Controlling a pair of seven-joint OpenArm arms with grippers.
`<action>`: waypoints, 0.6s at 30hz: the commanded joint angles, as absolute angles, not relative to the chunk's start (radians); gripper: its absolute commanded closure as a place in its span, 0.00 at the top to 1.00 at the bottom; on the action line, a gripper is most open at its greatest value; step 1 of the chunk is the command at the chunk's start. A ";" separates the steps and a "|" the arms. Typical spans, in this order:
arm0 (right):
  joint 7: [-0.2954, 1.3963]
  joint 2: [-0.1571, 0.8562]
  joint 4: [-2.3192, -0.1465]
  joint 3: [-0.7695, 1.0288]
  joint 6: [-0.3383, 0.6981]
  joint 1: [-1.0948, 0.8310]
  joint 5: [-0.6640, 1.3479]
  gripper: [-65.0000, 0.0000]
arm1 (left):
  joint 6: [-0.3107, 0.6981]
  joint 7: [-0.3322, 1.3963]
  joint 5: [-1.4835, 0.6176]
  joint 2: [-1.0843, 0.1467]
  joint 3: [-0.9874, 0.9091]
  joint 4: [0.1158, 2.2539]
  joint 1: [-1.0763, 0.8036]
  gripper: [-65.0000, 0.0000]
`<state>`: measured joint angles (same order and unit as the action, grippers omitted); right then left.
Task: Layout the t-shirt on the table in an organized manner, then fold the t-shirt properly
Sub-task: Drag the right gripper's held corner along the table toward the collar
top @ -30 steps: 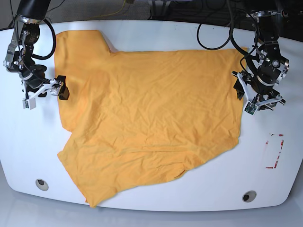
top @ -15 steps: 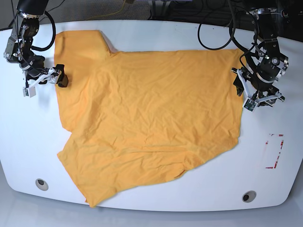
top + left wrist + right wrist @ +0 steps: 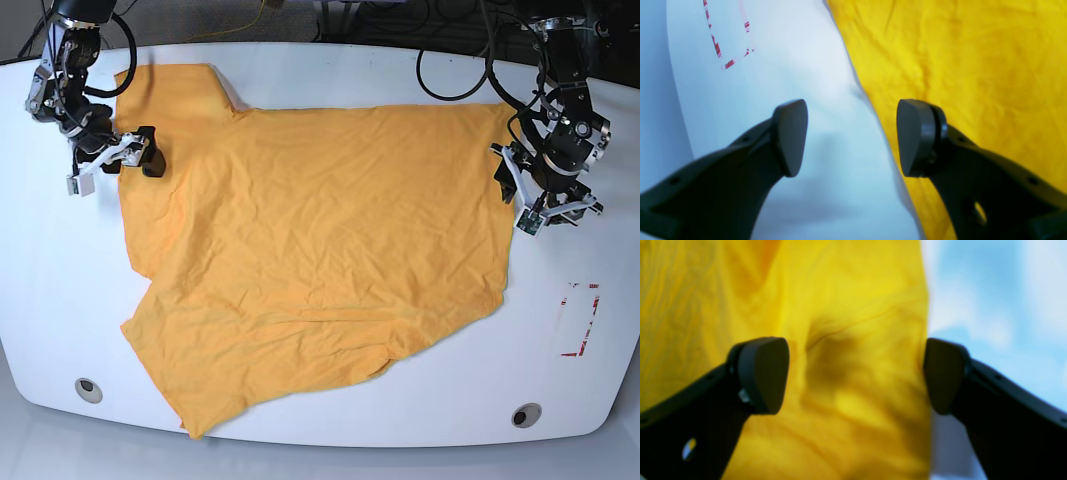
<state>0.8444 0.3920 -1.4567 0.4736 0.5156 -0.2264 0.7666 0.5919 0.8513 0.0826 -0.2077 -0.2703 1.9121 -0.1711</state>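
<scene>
Both grippers open, empty: right [image 3: 855, 375] straddling shirt [image 3: 320, 260] left edge, left [image 3: 851, 136] over right hem; bare table [image 3: 570, 390] beyond.

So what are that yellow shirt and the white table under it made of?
The t-shirt looks like thin, matte woven or knitted cloth, probably cotton: fine wrinkles run all over it and it lies limp. The table looks like a hard, glossy white board, perhaps laminate or plastic: it throws soft reflections and has smooth curved edges.
</scene>
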 commanded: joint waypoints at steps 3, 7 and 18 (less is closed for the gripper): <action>0.877 0.369 -1.491 0.475 0.510 -0.243 0.774 0.84 | 0.588 0.839 0.081 -0.217 -0.274 1.931 -0.159 0.60; 0.877 0.361 -1.491 0.475 0.510 -0.248 0.774 0.78 | 0.588 0.839 0.081 -0.217 -0.274 1.931 -0.157 0.60; 0.877 0.371 -1.491 0.484 0.510 -0.280 0.774 0.14 | 0.588 0.839 0.082 -0.219 -0.274 1.931 -0.156 0.60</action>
<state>0.8738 0.3531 -1.4796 0.4778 0.5076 -0.2684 0.7670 0.5919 0.8513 0.0826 -0.2085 -0.2703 1.9121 -0.1680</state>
